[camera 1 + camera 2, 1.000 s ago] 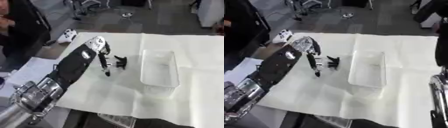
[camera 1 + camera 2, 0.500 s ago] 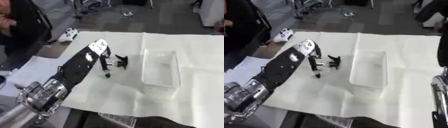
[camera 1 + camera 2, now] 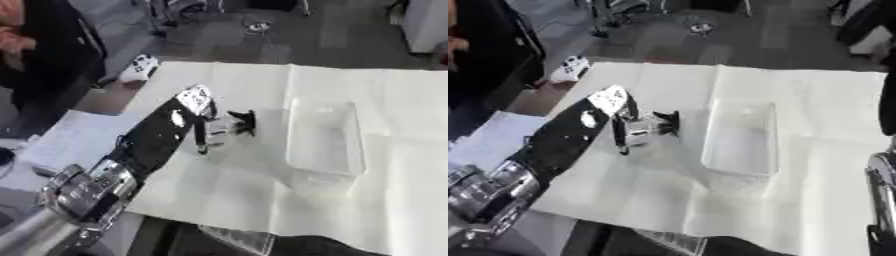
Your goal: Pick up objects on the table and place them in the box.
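Since the earlier pictures the left hand (image 3: 203, 107) has come down a little beside the small dark object (image 3: 242, 121), and its fingers now reach almost to it. That object sits on the white cloth of the table (image 3: 262, 205), between the hand and the clear box (image 3: 325, 135). It appears to be black at the box end and paler toward the hand, with what seems its long axis pointing roughly from the hand to the box; its exact shape cannot be made out.

One finger (image 3: 200, 140) hangs straight down toward the cloth beside the object, so the hand looks released, not closed on anything, though whether any finger touches the object cannot be told.

From here the object lies just to the right of the hand, and the box, apparently empty, just beyond it in the same direction, so the left arm is plainly the nearer one. The coming move likely calls for closing round the object, then carrying it a short way right.

In the right eye view a dark and silver part of the right arm (image 3: 880, 185) shows at the right edge, well apart from the object; its hand is not visible in either view.
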{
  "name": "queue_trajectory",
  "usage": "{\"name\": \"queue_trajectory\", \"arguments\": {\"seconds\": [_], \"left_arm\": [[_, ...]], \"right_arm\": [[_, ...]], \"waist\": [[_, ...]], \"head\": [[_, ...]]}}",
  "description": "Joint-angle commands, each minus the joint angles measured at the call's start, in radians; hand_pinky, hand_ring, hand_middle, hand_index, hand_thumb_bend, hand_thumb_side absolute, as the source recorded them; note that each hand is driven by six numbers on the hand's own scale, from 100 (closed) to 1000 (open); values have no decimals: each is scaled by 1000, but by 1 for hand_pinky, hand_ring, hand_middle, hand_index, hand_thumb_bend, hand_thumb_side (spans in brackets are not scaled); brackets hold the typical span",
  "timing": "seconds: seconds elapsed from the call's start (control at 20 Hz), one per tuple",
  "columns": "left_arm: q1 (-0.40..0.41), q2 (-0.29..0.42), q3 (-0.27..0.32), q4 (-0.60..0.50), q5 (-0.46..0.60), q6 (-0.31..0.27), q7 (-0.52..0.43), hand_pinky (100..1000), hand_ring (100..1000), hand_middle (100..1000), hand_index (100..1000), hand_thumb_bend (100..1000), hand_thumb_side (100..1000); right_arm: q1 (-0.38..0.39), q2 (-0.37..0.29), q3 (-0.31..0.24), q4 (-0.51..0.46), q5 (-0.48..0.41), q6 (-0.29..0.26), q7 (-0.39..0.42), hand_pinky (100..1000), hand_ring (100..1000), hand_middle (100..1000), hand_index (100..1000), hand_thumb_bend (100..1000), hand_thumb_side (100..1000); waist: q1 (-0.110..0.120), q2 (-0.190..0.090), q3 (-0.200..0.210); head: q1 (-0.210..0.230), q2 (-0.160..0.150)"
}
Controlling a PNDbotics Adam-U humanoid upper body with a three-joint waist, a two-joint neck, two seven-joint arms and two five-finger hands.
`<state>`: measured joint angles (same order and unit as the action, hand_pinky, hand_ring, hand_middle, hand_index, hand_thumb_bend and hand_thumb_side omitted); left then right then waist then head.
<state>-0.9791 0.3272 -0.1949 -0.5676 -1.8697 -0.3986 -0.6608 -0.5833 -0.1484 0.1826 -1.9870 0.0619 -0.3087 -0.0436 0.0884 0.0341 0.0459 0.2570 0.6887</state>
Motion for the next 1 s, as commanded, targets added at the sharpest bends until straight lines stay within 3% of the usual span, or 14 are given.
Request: {"name": "queue_trajectory", "arguments": {"seconds": [0.05, 0.2, 0.45, 0.65, 1.0], "left_arm": [[-29, 12, 20, 15, -13, 1, -54, 1000, 1000, 958, 1000, 882, 1000], [-55, 6, 35, 13, 4, -2, -135, 1000, 1000, 968, 1000, 935, 1000], [-86, 1, 43, -32, 95, 8, -164, 1000, 1000, 942, 986, 799, 1000], [-106, 1, 41, -55, 165, 38, -169, 1000, 1000, 934, 975, 766, 1000], [-97, -18, 33, -44, 148, 67, -167, 934, 1000, 902, 961, 689, 1000]], "right_arm": [[-20, 0, -3, -13, -2, 2, 2, 401, 384, 420, 613, 335, 1000], [-18, -1, -3, -13, -3, 4, 4, 401, 384, 421, 614, 335, 1000], [-18, 2, -2, -13, -5, 3, 5, 400, 384, 421, 614, 332, 1000], [-20, 6, 0, -13, -7, 2, 6, 400, 384, 421, 614, 332, 1000], [-27, 19, 2, -13, -10, -2, 8, 400, 384, 421, 614, 326, 1000]], "waist": [[-4, -12, 5], [-4, -13, 7], [-3, -14, 4], [-1, -12, 0], [0, -6, -11]], "head": [[8, -10], [9, -9], [13, -8], [15, -8], [27, -14]]}}
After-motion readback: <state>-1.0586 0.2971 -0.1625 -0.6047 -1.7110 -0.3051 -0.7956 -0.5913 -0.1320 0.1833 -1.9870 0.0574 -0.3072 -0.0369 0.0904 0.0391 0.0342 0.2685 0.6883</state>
